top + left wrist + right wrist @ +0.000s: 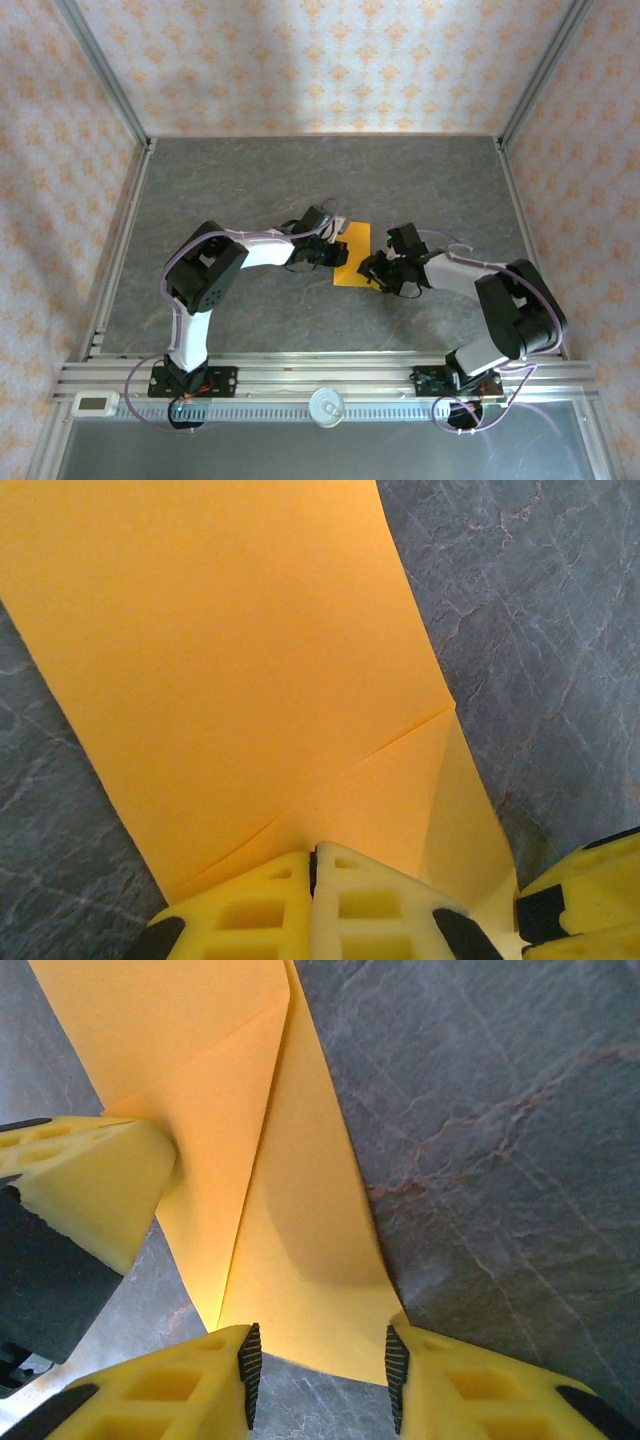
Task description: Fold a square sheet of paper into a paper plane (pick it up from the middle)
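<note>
The square sheet of paper [352,255] is bright orange and lies on the dark stone-patterned table [300,180] between the two arms. One corner flap is folded over along a diagonal crease [380,750]. My left gripper [313,858] is shut, and its yellow fingertips rest against the sheet at the foot of that crease. My right gripper [320,1365] is open, its ribbed pads [250,1360] standing either side of the sheet's near edge, where the flap [300,1220] bows up a little. The left gripper's finger [90,1190] lies on the fold. A paper plane is out of view.
Aluminium rails [120,240] frame the table on the left, right and front. A round white knob [327,406] and a small white display [95,403] sit on the front rail. Patterned walls close in the back and sides.
</note>
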`<state>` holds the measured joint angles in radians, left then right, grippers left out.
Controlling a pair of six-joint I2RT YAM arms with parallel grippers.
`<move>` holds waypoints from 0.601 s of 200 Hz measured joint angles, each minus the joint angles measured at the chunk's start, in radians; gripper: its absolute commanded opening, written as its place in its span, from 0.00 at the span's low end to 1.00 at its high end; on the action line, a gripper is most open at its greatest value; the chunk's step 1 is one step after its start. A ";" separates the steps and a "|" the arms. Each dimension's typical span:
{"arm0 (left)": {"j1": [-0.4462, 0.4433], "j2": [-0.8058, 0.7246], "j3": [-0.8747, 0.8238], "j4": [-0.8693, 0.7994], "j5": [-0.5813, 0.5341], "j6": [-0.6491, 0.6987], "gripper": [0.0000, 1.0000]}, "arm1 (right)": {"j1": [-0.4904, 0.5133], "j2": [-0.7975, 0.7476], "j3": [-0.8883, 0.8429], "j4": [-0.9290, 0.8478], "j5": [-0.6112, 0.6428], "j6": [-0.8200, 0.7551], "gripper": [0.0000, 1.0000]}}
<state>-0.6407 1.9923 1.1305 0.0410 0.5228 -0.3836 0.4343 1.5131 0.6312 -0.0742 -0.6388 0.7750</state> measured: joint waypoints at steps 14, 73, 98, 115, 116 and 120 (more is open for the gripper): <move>0.000 0.000 0.000 0.000 0.000 0.000 0.00 | 0.002 0.008 0.006 0.008 -0.003 0.003 0.41; 0.000 0.000 0.000 0.000 0.000 0.000 0.00 | 0.004 0.023 0.018 0.054 -0.012 0.027 0.44; 0.000 0.000 0.000 0.000 0.001 0.000 0.00 | 0.003 0.028 0.043 0.077 -0.012 0.037 0.45; 0.000 0.000 0.000 0.000 0.001 -0.001 0.00 | 0.002 0.047 0.067 0.103 -0.012 0.037 0.45; 0.000 0.000 0.000 0.000 0.001 -0.001 0.00 | 0.002 0.047 0.068 0.104 -0.012 0.037 0.45; 0.000 0.000 -0.001 0.001 0.001 -0.001 0.00 | 0.001 0.053 0.073 0.111 -0.012 0.037 0.45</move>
<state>-0.6407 1.9923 1.1297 0.0418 0.5236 -0.3843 0.4355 1.5658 0.7040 0.0364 -0.6506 0.8124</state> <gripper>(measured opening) 0.049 0.447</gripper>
